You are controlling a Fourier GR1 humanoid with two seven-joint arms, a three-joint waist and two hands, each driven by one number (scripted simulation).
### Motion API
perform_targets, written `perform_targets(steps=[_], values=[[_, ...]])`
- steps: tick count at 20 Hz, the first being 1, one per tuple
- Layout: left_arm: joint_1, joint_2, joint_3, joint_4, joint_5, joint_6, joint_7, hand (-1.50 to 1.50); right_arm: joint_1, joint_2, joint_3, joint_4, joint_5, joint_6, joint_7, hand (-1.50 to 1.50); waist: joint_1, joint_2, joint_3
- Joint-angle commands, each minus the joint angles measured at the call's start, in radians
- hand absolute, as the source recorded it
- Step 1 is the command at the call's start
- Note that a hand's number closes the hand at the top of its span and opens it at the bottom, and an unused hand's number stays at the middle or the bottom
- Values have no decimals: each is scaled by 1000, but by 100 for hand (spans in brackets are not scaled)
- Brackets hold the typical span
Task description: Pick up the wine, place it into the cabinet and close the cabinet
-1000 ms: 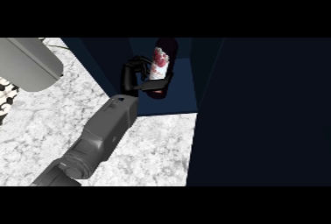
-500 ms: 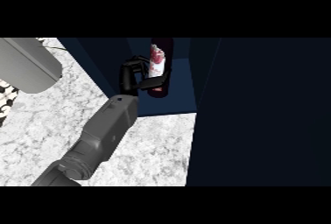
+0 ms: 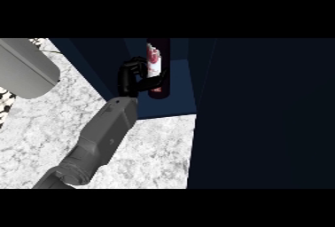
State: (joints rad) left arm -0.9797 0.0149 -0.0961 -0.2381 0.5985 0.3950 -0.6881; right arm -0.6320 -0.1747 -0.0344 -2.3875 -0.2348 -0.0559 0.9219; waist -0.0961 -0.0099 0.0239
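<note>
Fingers [image 3: 134, 71] curled round wine [image 3: 156, 66], bottle at their right, inside cabinet [image 3: 177, 106]

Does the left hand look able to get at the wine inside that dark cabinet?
Yes, it seems so: the left hand is already at the wine, with its fingers curled round the bottle inside the open cabinet. Nothing shows between hand and bottle.

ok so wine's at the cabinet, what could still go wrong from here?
1. The robot hand is curled round the wine right at the cabinet opening; pulling out without opening fully could tip the bottle.
2. The bottle sits near the front edge, so the door could hit it on closing.
3. The dark interior hides whether the bottle rests on its base.
</note>
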Motion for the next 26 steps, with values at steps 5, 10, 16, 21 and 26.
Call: perform_targets(steps=[5,10,16,21,26], values=[[101,-14,-16,11,79,-24,-16,150,14,28,12,-8,-22,0,-24,-150,-52,49,-27],[184,-13,-80,-37,93,-43,-18,150,3,22,12,-7,-20,5,-17,-150,-66,51,-28],[203,-14,-131,-16,160,-16,-42,150,5,33,18,-23,-37,-1,-2,-150,-77,45,-29],[192,-15,-163,-7,187,11,-81,150,26,31,19,-34,-49,13,1,-150,-94,50,-30],[125,-15,-191,-9,226,54,-43,150,-24,40,15,9,-45,-3,3,-150,-84,49,-30]])
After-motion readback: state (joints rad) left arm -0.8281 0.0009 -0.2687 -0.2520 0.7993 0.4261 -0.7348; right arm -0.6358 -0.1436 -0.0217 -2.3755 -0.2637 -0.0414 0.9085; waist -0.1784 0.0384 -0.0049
